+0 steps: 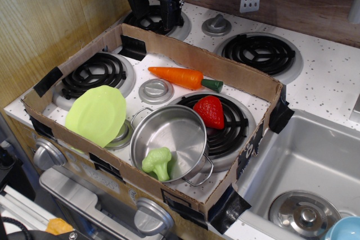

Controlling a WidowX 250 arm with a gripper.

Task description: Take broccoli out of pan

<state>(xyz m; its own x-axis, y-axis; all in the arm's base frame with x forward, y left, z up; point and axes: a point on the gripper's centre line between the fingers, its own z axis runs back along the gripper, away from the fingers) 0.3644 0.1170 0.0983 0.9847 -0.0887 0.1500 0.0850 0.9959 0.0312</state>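
The light-green broccoli (157, 163) lies inside the shiny steel pan (183, 127), against its front-left wall. The pan stands at the front of the toy stove, partly on the front right burner (233, 130). My gripper (160, 19) hangs at the back of the stove, above the far cardboard wall and well away from the pan. Its black fingers point down with nothing between them; how far apart they stand is unclear.
A cardboard wall (236, 77) fences the stove top. Inside it lie a lime-green plate (97, 114), an orange carrot (184, 77) and a red strawberry (210, 111). A steel sink (306, 164) is at the right. Two more burners (259, 53) lie behind the wall.
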